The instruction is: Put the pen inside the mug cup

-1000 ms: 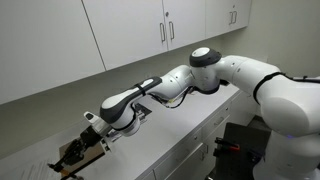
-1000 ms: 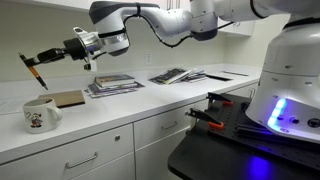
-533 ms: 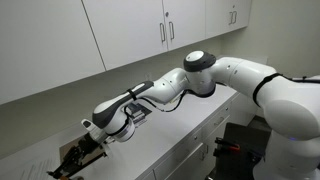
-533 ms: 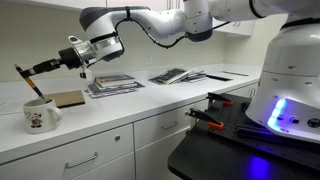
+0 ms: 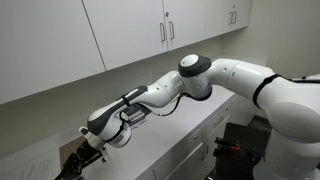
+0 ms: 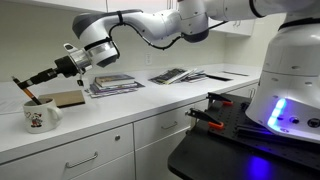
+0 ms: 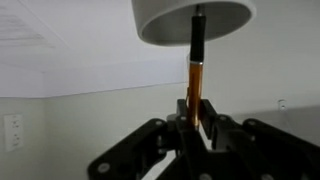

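Observation:
The mug [image 6: 40, 116] is white with a small picture and stands on the counter at the left. It fills the top of the wrist view [image 7: 190, 20] as a pale round form. My gripper [image 6: 36, 82] is shut on the pen [image 6: 24, 91], a thin dark reddish-brown stick. It holds the pen tilted into the mug, lower end inside it. In the wrist view the pen [image 7: 195, 85] runs from my gripper [image 7: 195, 125] up to the mug, its dark tip inside it. In an exterior view my gripper [image 5: 80, 160] is low at the left; the mug is hidden there.
A flat brown board [image 6: 68, 98] lies on the counter right of the mug. Stacked books [image 6: 112, 85] and loose papers [image 6: 180, 75] lie further right. Wall cabinets [image 5: 150, 30] hang above the counter. A black cart [image 6: 230, 120] stands in front of it.
My arm has moved left and down with the pen. The pen's lower end has come from just above the mug down into it.

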Controlling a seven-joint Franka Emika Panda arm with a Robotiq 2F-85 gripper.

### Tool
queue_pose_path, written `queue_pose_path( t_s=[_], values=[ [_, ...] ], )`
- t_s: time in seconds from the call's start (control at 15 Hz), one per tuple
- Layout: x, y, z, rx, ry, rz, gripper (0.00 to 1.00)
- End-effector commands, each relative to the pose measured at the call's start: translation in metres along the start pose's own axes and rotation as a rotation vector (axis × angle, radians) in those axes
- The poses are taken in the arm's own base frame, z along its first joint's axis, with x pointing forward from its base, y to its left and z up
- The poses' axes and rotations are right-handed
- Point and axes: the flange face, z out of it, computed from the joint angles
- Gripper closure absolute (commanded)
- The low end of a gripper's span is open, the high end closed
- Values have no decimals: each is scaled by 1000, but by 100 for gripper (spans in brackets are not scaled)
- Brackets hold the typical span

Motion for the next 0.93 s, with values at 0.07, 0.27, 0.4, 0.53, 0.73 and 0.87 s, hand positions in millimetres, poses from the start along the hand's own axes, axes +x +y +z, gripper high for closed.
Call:
queue_pose_path(
  t_s=[0.07,0.27,0.4,0.53,0.73,0.87],
  values=[
    [-10,7,9,11,-29,-26,56],
    [-10,7,11,13,-38,-36,42],
    [-3,5,9,10,-50,-45,27],
    [7,2,3,0,-79,-56,12],
    [21,-3,-11,-12,-128,-53,0],
    [31,-8,-23,-29,-172,-58,0]
  ],
)
